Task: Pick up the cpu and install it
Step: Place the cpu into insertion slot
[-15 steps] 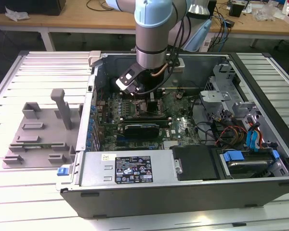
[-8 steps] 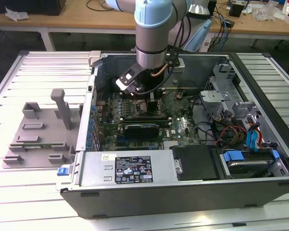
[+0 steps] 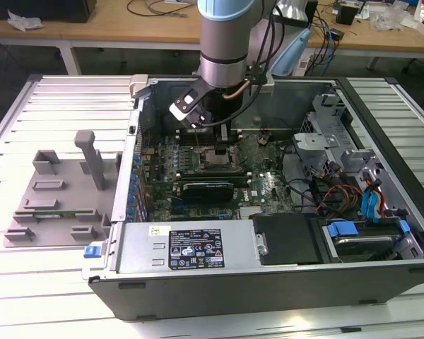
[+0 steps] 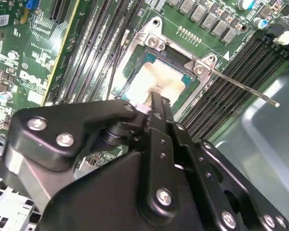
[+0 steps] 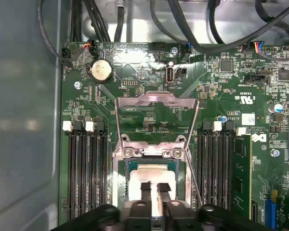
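Note:
The cpu [image 5: 156, 174], a small square chip with a pale top and a green rim, lies flat inside the open socket on the motherboard [image 5: 241, 103]. In the second wrist view the cpu [image 4: 159, 79] sits in the socket's metal frame. My gripper [image 5: 155, 191] hangs right over the chip, its two black fingers drawn close with a thin gap and nothing between them. In the second wrist view the gripper [image 4: 153, 100] ends at the chip's near edge. The exterior view has the gripper [image 3: 215, 133] low inside the computer case [image 3: 268, 275], over the socket.
The socket's load plate [image 5: 156, 103] stands swung open, and its thin lever [image 4: 245, 89] sticks out to one side. Memory slots [image 5: 84, 168] flank the socket. Cables and drive bays [image 3: 353, 191] fill the case's side at the exterior view's right. A grey fixture tray [image 3: 56, 191] lies outside the case.

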Available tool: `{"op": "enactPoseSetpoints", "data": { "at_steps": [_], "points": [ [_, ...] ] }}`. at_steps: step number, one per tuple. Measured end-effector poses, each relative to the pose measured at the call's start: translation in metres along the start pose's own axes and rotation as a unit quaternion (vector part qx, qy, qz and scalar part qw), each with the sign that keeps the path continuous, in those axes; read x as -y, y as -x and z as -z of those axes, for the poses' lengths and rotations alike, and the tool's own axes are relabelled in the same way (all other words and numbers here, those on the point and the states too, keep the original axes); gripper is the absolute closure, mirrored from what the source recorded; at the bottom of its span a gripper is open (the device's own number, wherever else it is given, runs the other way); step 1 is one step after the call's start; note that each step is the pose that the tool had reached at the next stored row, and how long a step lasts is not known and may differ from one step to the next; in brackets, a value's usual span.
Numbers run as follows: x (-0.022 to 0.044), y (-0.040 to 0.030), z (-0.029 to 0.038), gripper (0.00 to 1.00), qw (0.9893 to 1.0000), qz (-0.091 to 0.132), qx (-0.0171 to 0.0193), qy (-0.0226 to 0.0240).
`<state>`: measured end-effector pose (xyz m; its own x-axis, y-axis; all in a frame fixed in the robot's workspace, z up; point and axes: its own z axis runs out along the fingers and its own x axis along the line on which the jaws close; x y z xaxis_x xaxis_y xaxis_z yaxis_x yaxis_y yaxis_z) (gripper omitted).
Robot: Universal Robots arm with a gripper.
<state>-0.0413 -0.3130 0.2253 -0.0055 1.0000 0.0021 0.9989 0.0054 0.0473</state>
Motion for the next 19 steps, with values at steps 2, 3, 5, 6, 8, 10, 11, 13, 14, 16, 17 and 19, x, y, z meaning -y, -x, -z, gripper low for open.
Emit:
{"op": "enactPoseSetpoints", "data": {
  "at_steps": [2,3,5,6,8,10,11,13,14,16,17,19],
  "points": [
    [0.001,0.0,0.001,0.89,1.0,0.0,-0.0001,0.0001],
    [0.0018,0.0,0.0,0.89,1.0,0.0,0.0,0.0],
    [0.0021,0.0,-0.0055,0.89,1.0,0.0,0.0,0.0],
    [0.0022,0.0,-0.0076,0.89,1.0,0.0,-0.0001,0.0],
    [0.0024,0.0,-0.011,0.89,1.0,0.0,-0.0001,0.0],
    [0.0025,0.0,-0.0126,0.89,1.0,0.0,0.0,-0.0003],
    [0.0026,0.0,-0.0145,0.89,1.0,0.0,0.0,-0.0005],
    [0.0027,0.0,-0.0167,0.89,1.0,0.0,-0.0001,-0.0007],
    [0.0027,0.0,-0.0183,0.89,1.0,0.0,-0.0001,-0.0007],
    [0.0028,0.0001,-0.0186,0.89,1.0,0.0,0.0,-0.0008],
    [0.0028,0.0,-0.0189,0.89,1.0,0.0,-0.0002,-0.0008],
    [0.003,0.0002,-0.0208,0.89,1.0,0.0,-0.0005,-0.0009]
  ]
}}
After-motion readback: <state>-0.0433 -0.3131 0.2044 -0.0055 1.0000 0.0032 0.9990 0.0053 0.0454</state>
